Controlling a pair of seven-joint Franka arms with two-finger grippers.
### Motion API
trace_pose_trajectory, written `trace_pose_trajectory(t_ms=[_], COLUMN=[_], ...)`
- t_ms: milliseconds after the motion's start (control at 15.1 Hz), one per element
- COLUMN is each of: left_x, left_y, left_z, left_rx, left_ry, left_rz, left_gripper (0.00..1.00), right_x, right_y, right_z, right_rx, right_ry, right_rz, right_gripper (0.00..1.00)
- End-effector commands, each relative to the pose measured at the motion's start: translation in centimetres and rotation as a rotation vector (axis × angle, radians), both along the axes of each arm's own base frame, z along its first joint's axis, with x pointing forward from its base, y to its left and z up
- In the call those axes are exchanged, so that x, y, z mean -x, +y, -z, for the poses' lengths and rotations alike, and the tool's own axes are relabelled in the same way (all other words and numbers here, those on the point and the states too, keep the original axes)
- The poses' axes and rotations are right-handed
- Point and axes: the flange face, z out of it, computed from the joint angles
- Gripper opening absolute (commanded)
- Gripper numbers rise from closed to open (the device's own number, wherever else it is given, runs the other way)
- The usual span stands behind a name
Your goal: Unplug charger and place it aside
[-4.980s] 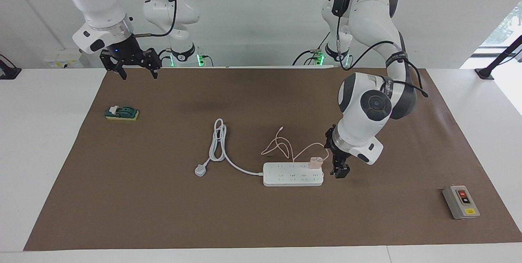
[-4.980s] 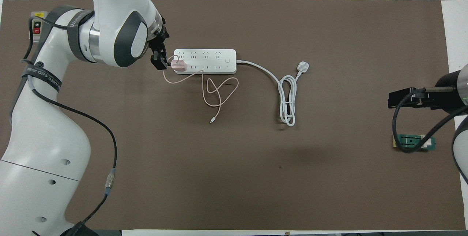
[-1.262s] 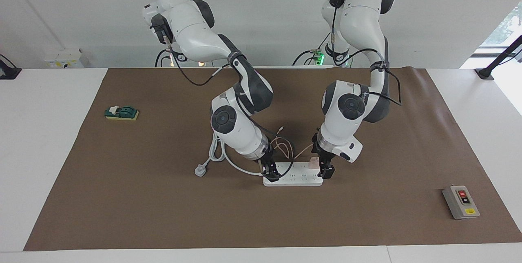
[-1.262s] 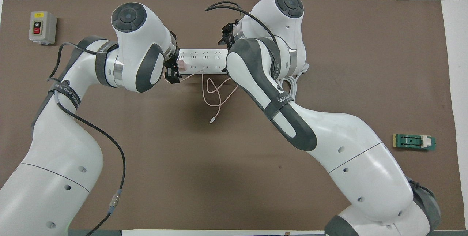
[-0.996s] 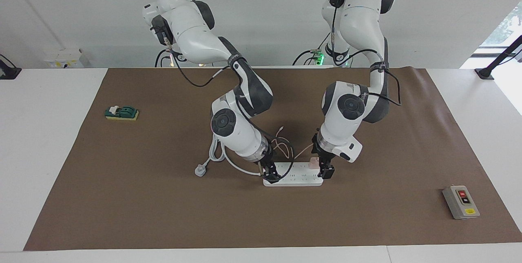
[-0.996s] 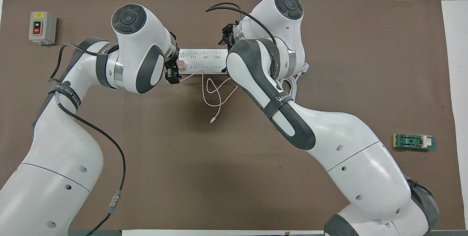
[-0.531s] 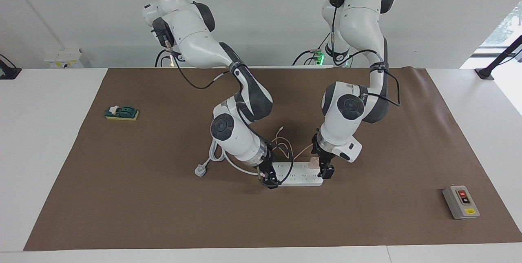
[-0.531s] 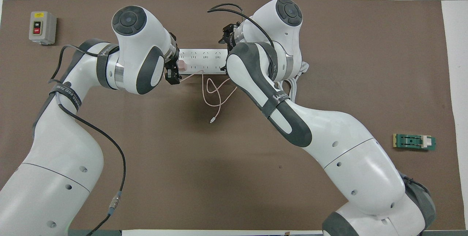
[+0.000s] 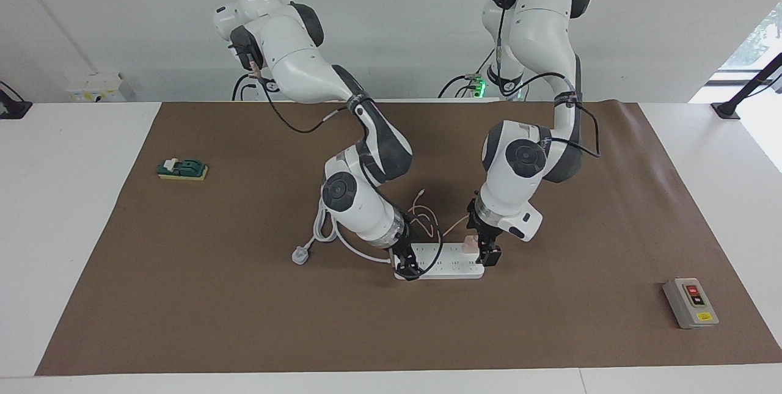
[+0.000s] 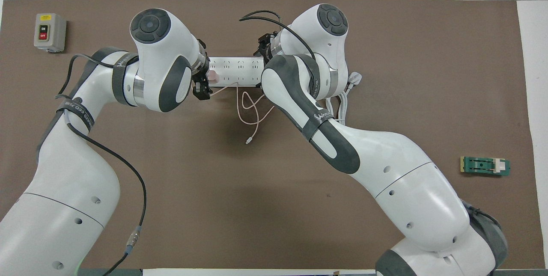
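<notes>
The charger (image 9: pixel 469 244) is a small pale pink cube plugged into the white power strip (image 9: pixel 446 262), in the row of sockets nearer the robots, at the strip's end toward the left arm's side of the table. Its thin pink cable (image 10: pixel 252 109) runs off toward the robots and curls in loose loops on the brown mat (image 9: pixel 244 296), ending in a small connector on bare mat.

The left gripper (image 9: pixel 484 253) is down at the charger with its jaws spread wide, one finger on either side of the cube; whether the pads press it cannot be told. The right gripper (image 9: pixel 406 266) is down on the strip's other end, where the thick white cord (image 9: pixel 333 223) leaves it; its fingers are spread wide.

The strip's long axis runs from one arm's end of the table to the other. The mat farther from the robots than the strip is bare up to its edge, and so is the stretch toward the left arm's end up to a grey on/off switch box (image 9: pixel 690 302) near the mat's corner. A green knife switch (image 9: pixel 182 169) lies well apart near the mat's edge at the right arm's end. The mat lies on a white table (image 9: pixel 67 211) before a white wall.
</notes>
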Motion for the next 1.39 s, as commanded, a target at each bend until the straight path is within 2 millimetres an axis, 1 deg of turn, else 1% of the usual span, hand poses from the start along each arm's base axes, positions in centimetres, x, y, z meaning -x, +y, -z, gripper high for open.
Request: trace_pose_trajectory(t_ms=[0, 266, 332, 465, 531, 730, 797, 863, 1062, 1195, 1262, 1328], left_x=[0.9, 0.9, 0.9, 0.9, 0.9, 0.9, 0.9, 1.0, 1.1, 1.1, 1.1, 1.1], left_y=[0.2, 0.2, 0.2, 0.2, 0.2, 0.3, 0.3, 0.3, 0.2, 0.2, 0.2, 0.2], left_z=[-0.4, -0.4, -0.4, -0.3, -0.3, -0.3, -0.3, -0.1, -0.3, -0.3, -0.1, -0.1], left_rx=[-0.002, -0.001, -0.001, -0.002, -0.001, -0.002, -0.002, -0.002, 0.000, 0.000, -0.002, -0.001], left_ry=[-0.007, -0.008, -0.008, -0.007, -0.008, -0.008, -0.008, -0.007, -0.012, -0.011, -0.008, -0.010], left_rz=[-0.008, -0.008, -0.008, -0.008, -0.008, -0.009, -0.009, -0.007, -0.009, -0.011, -0.011, -0.011], left_gripper=[1.00, 1.00, 1.00, 0.97, 0.97, 0.97, 0.94, 0.87, 0.80, 0.79, 0.75, 0.63], right_x=[0.2, 0.1, 0.2, 0.1, 0.2, 0.2, 0.2, 0.2, 0.3, 0.5, 0.4, 0.5], right_y=[0.0, -0.1, -0.1, -0.3, -0.2, -0.3, -0.3, -0.3, -0.4, -0.4, -0.5, -0.4], right_z=[0.2, 0.2, 0.5, 0.6, 1.0, 1.0, 1.1, 1.0, 1.5, 1.8, 1.7, 1.8], right_rx=[-0.016, -0.017, -0.014, -0.014, -0.012, -0.012, -0.012, -0.013, -0.009, -0.006, -0.006, -0.006], right_ry=[0.002, -0.006, -0.004, -0.013, -0.010, -0.013, -0.014, -0.015, -0.018, -0.020, -0.020, -0.018], right_rz=[0.026, 0.030, 0.030, 0.037, 0.037, 0.039, 0.040, 0.040, 0.042, 0.046, 0.047, 0.045], right_gripper=[0.99, 0.99, 0.99, 0.99, 0.99, 0.99, 0.99, 0.99, 0.99, 1.00, 1.00, 1.00])
